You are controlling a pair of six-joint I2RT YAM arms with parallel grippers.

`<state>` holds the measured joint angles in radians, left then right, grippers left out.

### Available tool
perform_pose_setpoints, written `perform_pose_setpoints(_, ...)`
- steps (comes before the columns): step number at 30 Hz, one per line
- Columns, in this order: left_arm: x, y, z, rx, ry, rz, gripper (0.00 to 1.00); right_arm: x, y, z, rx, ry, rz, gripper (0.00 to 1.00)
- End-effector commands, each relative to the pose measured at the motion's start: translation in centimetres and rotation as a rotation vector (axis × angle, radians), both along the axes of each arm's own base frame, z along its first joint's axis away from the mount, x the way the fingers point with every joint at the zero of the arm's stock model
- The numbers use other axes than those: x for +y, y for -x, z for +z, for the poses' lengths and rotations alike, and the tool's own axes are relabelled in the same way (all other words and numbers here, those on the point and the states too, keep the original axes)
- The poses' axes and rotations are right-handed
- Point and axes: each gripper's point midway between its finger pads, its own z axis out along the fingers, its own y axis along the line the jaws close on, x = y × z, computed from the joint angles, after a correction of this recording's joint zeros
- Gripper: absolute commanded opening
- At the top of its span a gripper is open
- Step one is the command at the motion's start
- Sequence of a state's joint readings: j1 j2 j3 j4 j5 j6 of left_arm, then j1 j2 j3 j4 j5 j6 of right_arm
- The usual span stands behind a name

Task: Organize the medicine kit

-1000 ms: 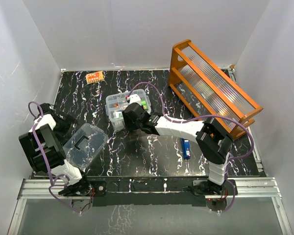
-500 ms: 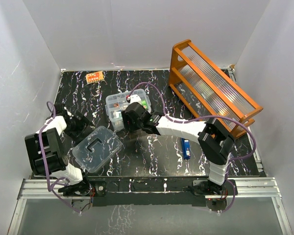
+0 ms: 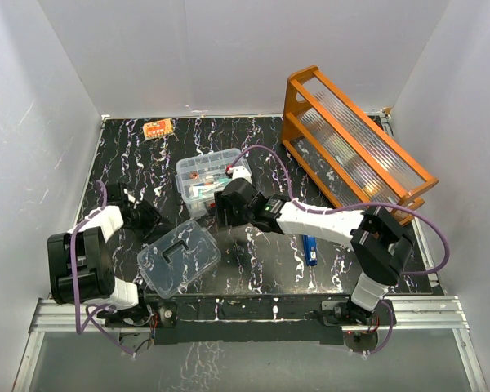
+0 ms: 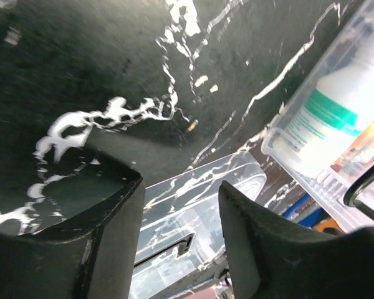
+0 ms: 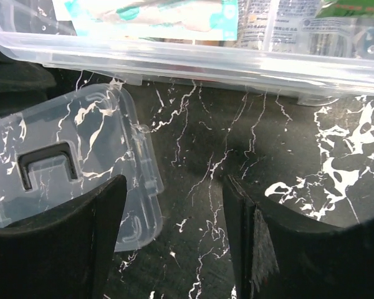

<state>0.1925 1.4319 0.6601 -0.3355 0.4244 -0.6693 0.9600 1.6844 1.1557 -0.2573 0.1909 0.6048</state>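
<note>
A: Entry, positions. The medicine kit (image 3: 206,181) sits open-topped mid-table, with the right gripper (image 5: 174,184) just beside its near wall. Its lid (image 3: 178,260) lies flat and apart from it, closer to the front edge of the table (image 3: 253,139), with the left gripper (image 4: 181,184) just beside it.

B: Gripper states?

A: Both stand with fingers apart and nothing between them: 2 empty grippers.

B: Orientation?

A: The kit opens upward. Its long axis runs roughly left to right in the overhead view, the right end a little farther back. The lid is handle-side up, its long axis on a diagonal from near-left to far-right, so the 2 axes do not line up.

B: Risks, as judged?

A: 3 noted.
1: The lid is thin, smooth and close to the front edge. A sideways nudge from the left fingers would likely slide it rather than lift it, possibly off the table.
2: The right gripper hangs low by the kit, so a careless move could shove the light box and jostle the white bottle (image 4: 336,118) inside.
3: A blue packet (image 3: 310,249) lies outside the kit; closing now would leave it out
</note>
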Motion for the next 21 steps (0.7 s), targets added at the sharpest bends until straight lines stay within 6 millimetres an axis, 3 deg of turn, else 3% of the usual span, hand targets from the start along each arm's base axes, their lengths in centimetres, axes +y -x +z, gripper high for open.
perform_pose_setpoints(1, -1.8, 1.7, -0.8, 0.048, 0.032, -0.036, 0.48, 1.5, -0.2, 2.5, -0.03, -0.103, 0.017, 0.6)
perform_pose_setpoints(13, -5.5, 1.5, -0.4, 0.002, 0.051, -0.152, 0.36, 1.3, 0.9, 1.0, 0.003, -0.105, 0.048, 0.56)
perform_pose_setpoints(16, -3.3, 2.0, -0.4, 0.035, -0.087, -0.148, 0.42, 1.5, 1.1, 0.9, 0.002, -0.105, 0.071, 0.56)
perform_pose_setpoints(21, 1.4, 1.9, 2.0, 0.037, -0.356, -0.055, 0.7, 1.0, 0.9, 0.7, 0.006, -0.101, 0.04, 0.59)
